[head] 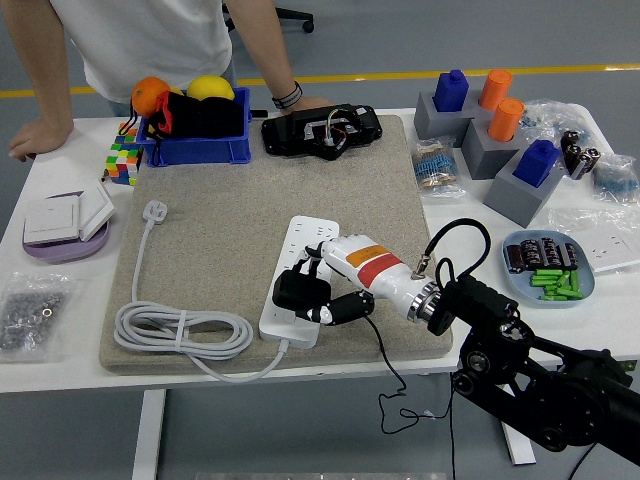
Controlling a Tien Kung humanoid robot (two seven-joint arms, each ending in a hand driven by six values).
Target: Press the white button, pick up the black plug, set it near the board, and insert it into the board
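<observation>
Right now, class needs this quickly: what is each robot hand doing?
Left robot hand: not in view.
Right robot hand: closed on the black plug, over the power strip.

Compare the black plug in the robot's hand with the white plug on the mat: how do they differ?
The black plug is held in the right hand over the power strip; the white plug lies free on the mat. The black plug's cable runs off the table's near edge; the white plug's cable is coiled on the mat. Both are corded.
</observation>
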